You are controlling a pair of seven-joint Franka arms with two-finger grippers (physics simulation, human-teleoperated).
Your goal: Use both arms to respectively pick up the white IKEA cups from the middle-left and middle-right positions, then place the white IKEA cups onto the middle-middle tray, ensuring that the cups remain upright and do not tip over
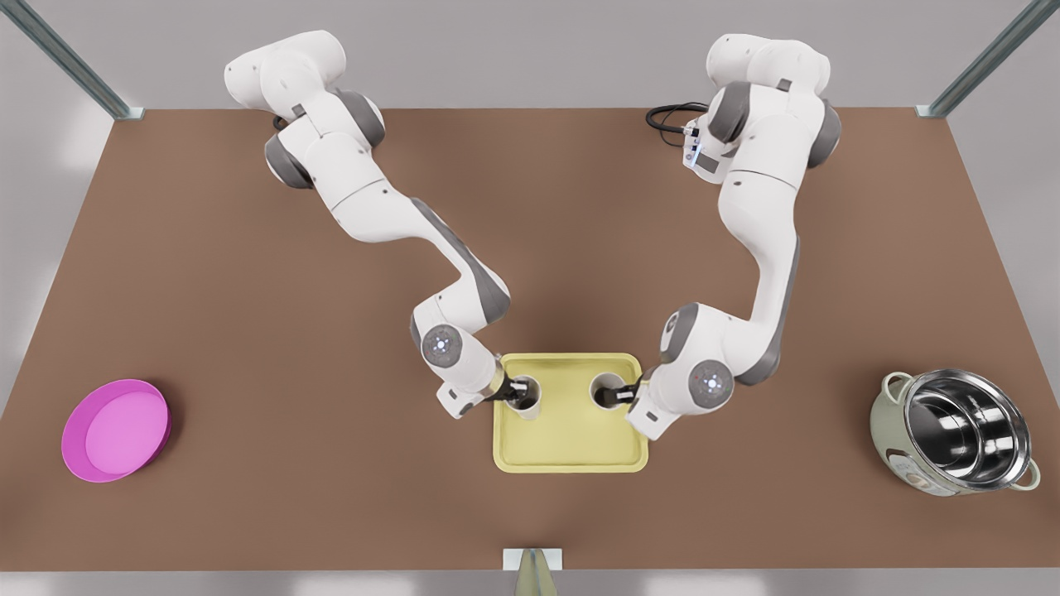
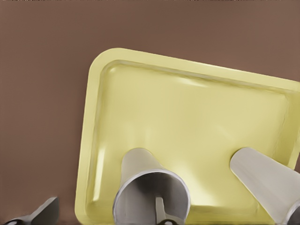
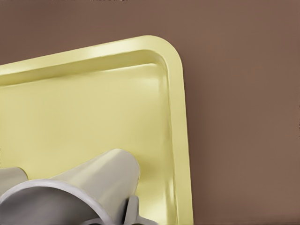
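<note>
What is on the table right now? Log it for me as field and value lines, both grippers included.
tray: pale yellow, at the table's middle
left-hand cup: upright on the tray, front view's left
right-hand cup: upright on the tray, front view's right
right gripper: at the left-hand cup's rim
left gripper: at the right-hand cup, open, one finger inside, the other well outside
plate: pink, far on the front view's left
pot: steel, far on the front view's right

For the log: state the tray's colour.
Pale yellow; the tray shows best in the front view.
</note>
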